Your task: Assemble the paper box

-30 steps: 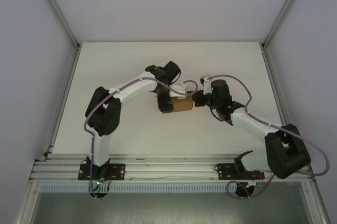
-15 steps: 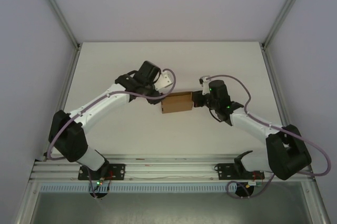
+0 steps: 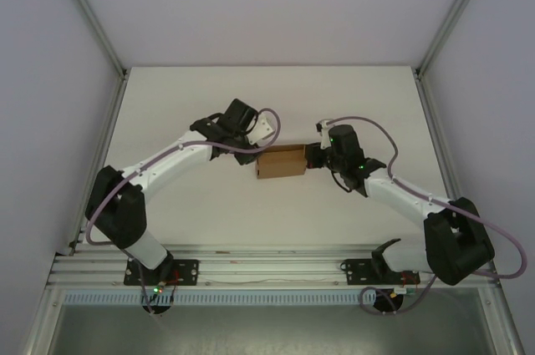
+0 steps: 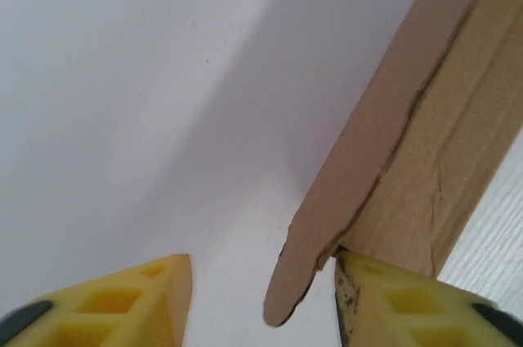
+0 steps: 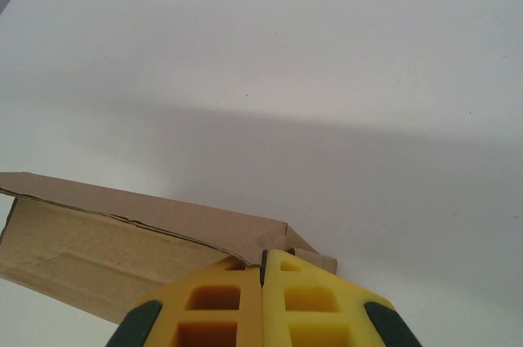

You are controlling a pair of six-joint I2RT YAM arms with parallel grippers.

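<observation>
Box (image 3: 281,164) lies lengthwise left-right, right gripper (image 3: 309,157) pinching its end

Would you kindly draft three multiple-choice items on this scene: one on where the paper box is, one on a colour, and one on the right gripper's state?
1. Where is the paper box?
A) Near the middle of the table, between the left gripper and the right gripper
B) In the far left corner
C) On the rail by the arm bases

2. What colour are the fingers?
A) Blue
B) Yellow
C) White

3. How does the right gripper stand?
A) Wide open above bare table
B) Open around a cup
C) Shut on an edge of the paper box

Answers: 1 A, the top view shows the brown paper box between both grippers. 2 B, both wrist views show yellow fingers. 3 C, its fingertips meet at the cardboard edge.
</observation>
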